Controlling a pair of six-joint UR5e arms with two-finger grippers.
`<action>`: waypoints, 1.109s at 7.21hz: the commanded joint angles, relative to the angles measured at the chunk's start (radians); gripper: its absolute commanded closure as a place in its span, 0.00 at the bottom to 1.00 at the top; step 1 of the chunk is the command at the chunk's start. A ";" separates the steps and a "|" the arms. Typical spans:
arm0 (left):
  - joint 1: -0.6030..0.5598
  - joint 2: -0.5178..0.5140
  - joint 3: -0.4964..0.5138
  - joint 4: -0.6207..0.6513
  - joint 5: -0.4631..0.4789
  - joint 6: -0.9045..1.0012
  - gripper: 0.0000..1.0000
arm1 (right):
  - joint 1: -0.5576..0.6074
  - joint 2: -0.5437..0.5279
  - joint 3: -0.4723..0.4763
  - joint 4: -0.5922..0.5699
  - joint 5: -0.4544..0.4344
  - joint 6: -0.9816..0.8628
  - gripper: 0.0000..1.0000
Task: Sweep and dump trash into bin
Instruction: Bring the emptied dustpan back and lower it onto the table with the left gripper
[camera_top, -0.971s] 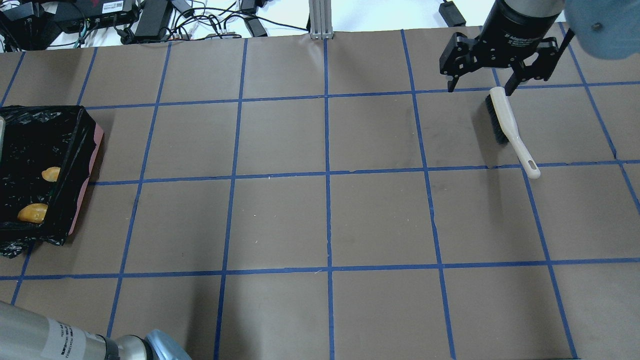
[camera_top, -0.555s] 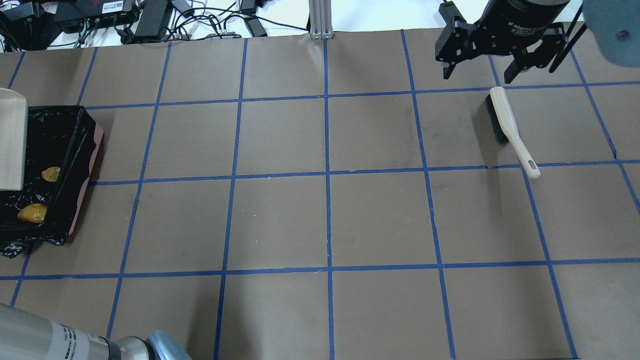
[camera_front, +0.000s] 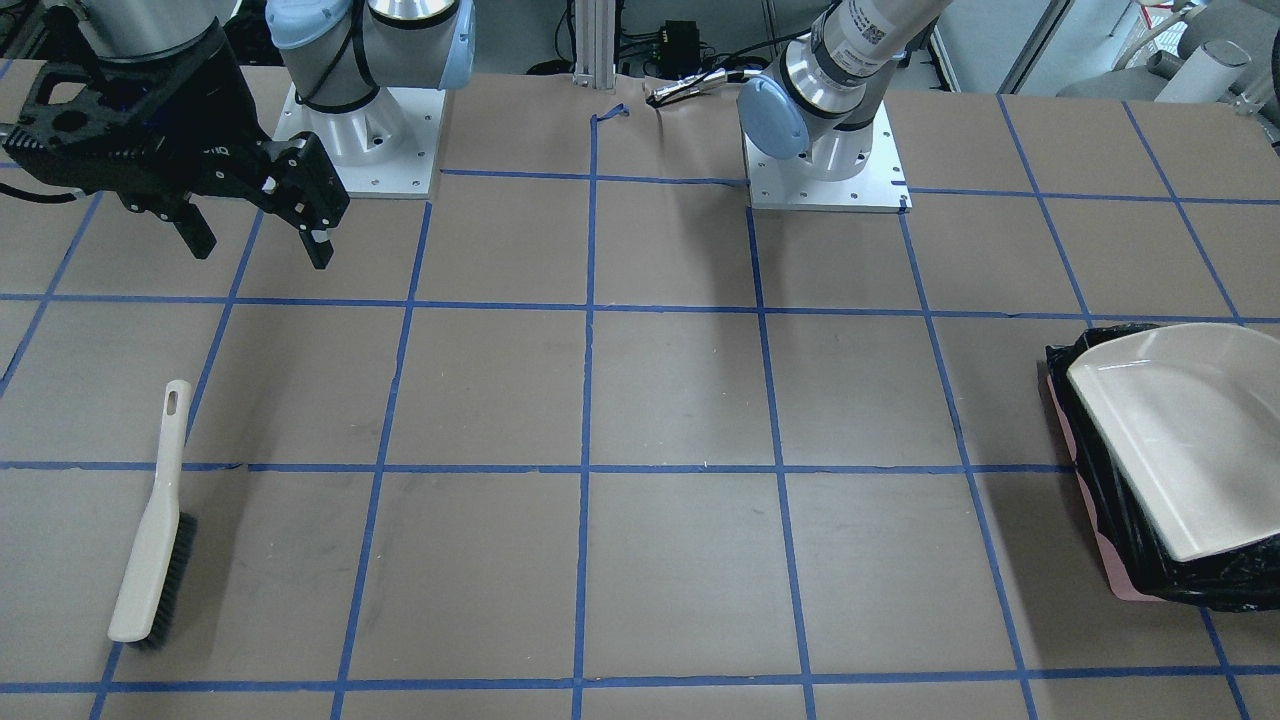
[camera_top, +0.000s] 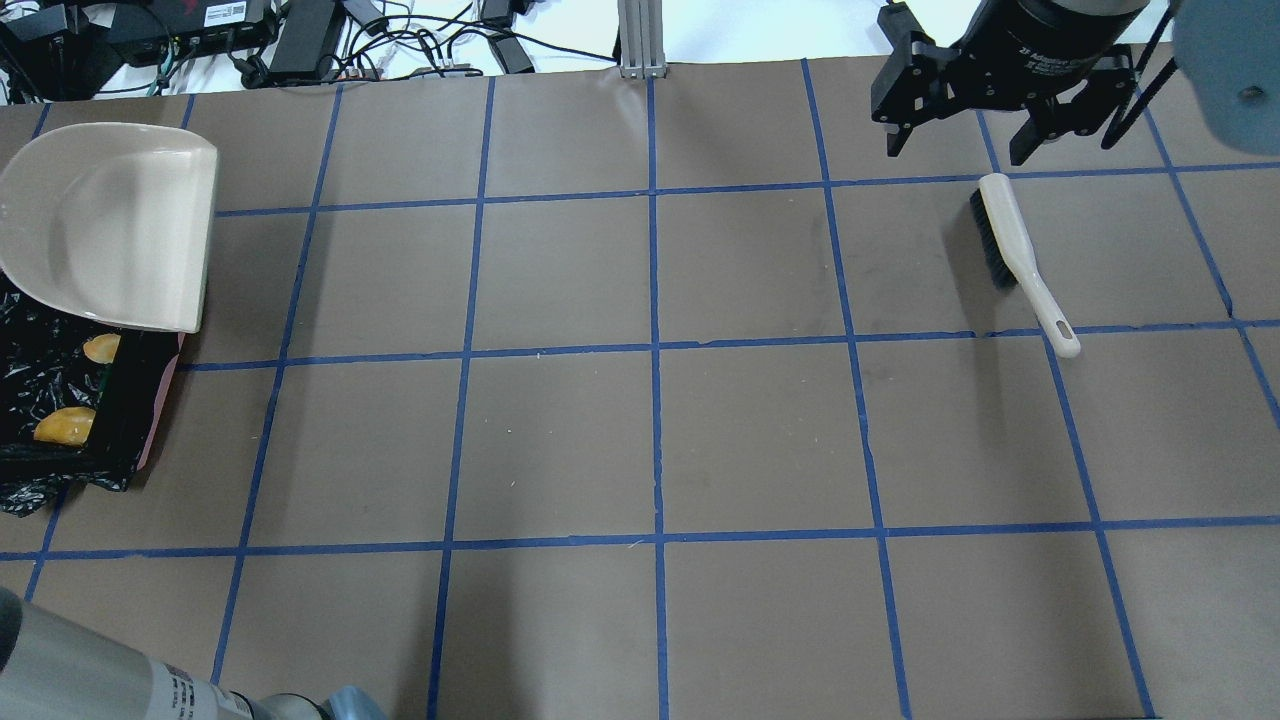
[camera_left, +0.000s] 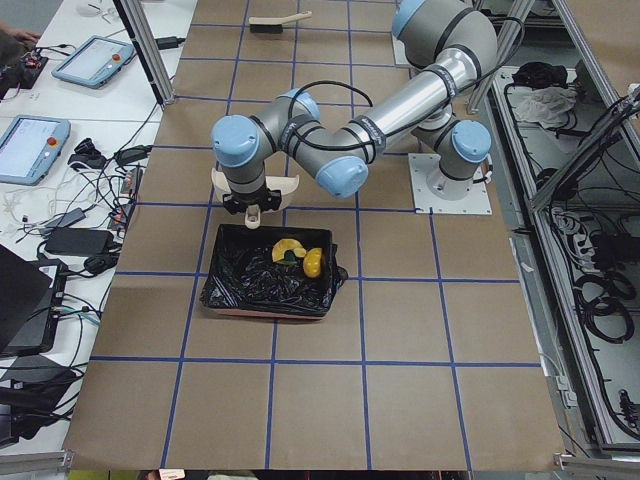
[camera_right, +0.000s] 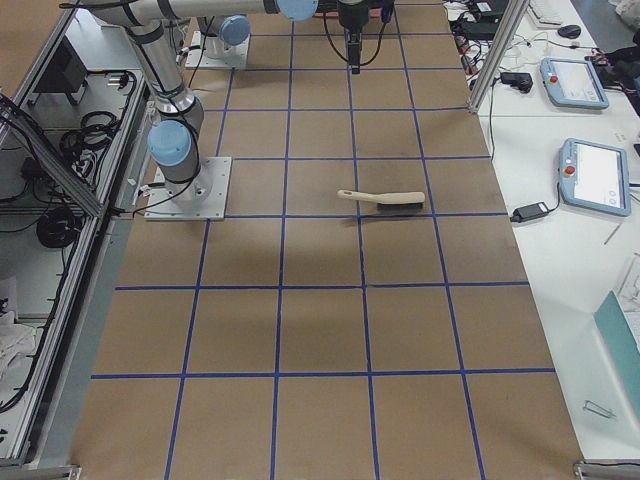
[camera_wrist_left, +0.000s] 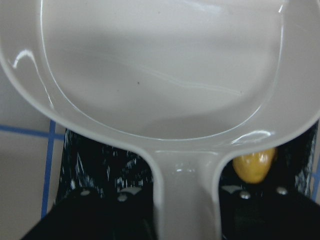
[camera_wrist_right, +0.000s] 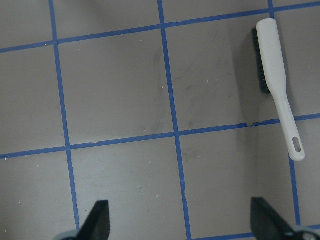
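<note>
The beige dustpan (camera_top: 110, 225) hangs level over the far end of the bin (camera_top: 100, 465), a box lined with a black bag (camera_front: 1130, 520). My left gripper (camera_left: 250, 205) is shut on the dustpan's handle (camera_wrist_left: 185, 200). The pan (camera_front: 1190, 440) looks empty. The amber lump (camera_top: 65, 425) and a paler yellow piece (camera_top: 100, 348) lie in the bin, and they also show in the exterior left view (camera_left: 300, 255). I cannot pick out a third piece. My right gripper (camera_top: 955, 155) is open and empty, just beyond the brush (camera_top: 1005, 235), which lies on the table.
The brush also shows in the front view (camera_front: 150, 560) and the right wrist view (camera_wrist_right: 272, 55). Cables and power bricks (camera_top: 300, 40) lie past the table's far edge. A metal post (camera_top: 640, 40) stands at the far middle.
The dustpan has swung from the view's left edge to level over the bin's far end. My right gripper has lifted up and away from the brush head.
</note>
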 joint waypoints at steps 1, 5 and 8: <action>-0.130 -0.013 -0.037 -0.001 -0.019 -0.049 1.00 | 0.001 -0.001 0.001 -0.001 0.001 0.002 0.00; -0.299 -0.090 -0.043 0.006 -0.046 -0.167 1.00 | 0.002 -0.001 0.001 0.001 -0.001 0.000 0.00; -0.371 -0.158 -0.047 0.023 -0.043 -0.378 1.00 | 0.002 -0.001 0.002 0.002 -0.001 0.002 0.00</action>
